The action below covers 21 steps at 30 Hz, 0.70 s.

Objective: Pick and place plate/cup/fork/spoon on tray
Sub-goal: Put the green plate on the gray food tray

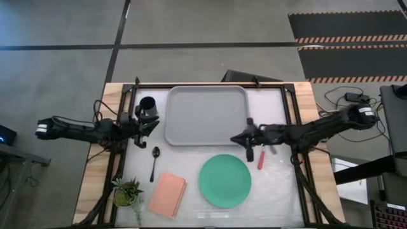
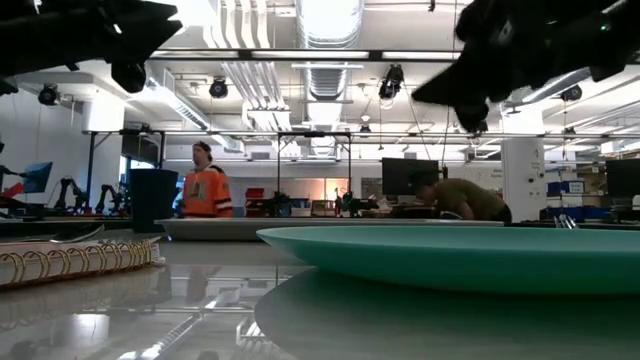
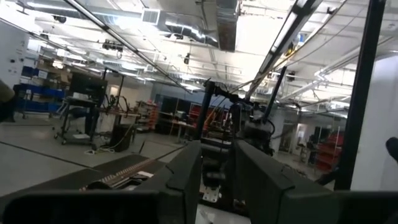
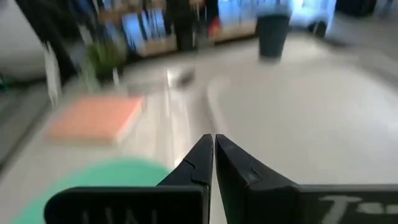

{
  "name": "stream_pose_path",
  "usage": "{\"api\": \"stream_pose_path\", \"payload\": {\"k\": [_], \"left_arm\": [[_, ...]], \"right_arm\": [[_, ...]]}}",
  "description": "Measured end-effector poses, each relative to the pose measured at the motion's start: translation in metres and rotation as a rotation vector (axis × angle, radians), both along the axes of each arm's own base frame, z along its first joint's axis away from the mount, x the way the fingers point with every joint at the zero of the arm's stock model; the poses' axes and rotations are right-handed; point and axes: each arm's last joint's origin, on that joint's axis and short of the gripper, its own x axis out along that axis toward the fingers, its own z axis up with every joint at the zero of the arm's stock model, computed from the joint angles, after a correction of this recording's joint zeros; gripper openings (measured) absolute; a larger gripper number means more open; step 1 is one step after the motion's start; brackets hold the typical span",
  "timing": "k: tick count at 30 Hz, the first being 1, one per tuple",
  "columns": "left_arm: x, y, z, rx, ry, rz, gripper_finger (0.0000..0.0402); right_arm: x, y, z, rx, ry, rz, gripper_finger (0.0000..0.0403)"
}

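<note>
The light-grey tray [image 1: 206, 114] lies at the table's far middle. The dark cup [image 1: 147, 105] stands upright left of it, and also shows in the low view [image 2: 152, 198]. The black spoon [image 1: 155, 162] lies near the cup's near side. The mint-green plate [image 1: 224, 180] lies flat near the tray's near edge. The red-handled fork [image 1: 260, 159] lies beside my right arm. My left gripper [image 1: 151, 122] is open, raised, just nearer than the cup. My right gripper [image 4: 213, 140] [image 1: 235, 138] is shut and empty, hovering between tray and plate.
A salmon-pink spiral-bound pad [image 1: 168, 194] and a small potted plant [image 1: 127, 191] sit at the near left. The table's wooden edges and black frame rails [image 1: 124, 102] run along both sides. People show in the room beyond the table [image 2: 205, 185].
</note>
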Motion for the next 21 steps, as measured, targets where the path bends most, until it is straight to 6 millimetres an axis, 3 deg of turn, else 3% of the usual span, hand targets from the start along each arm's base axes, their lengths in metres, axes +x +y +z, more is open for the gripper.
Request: {"api": "stream_pose_path", "payload": {"k": [10, 17, 21], "left_arm": [[-0.004, 0.001, 0.002, -0.007, -0.027, 0.012, 0.0083], [-0.007, 0.001, 0.004, -0.007, -0.054, 0.012, 0.0083], [-0.008, 0.001, 0.004, -0.007, -0.062, 0.013, 0.0083]], "right_arm": [[0.048, 0.028, -0.005, -0.011, 0.276, 0.050, 0.0009], [0.078, 0.036, -0.007, -0.075, 0.404, 0.082, 0.0009], [0.092, 0.040, -0.011, -0.069, 0.454, 0.187, 0.0009]]}}
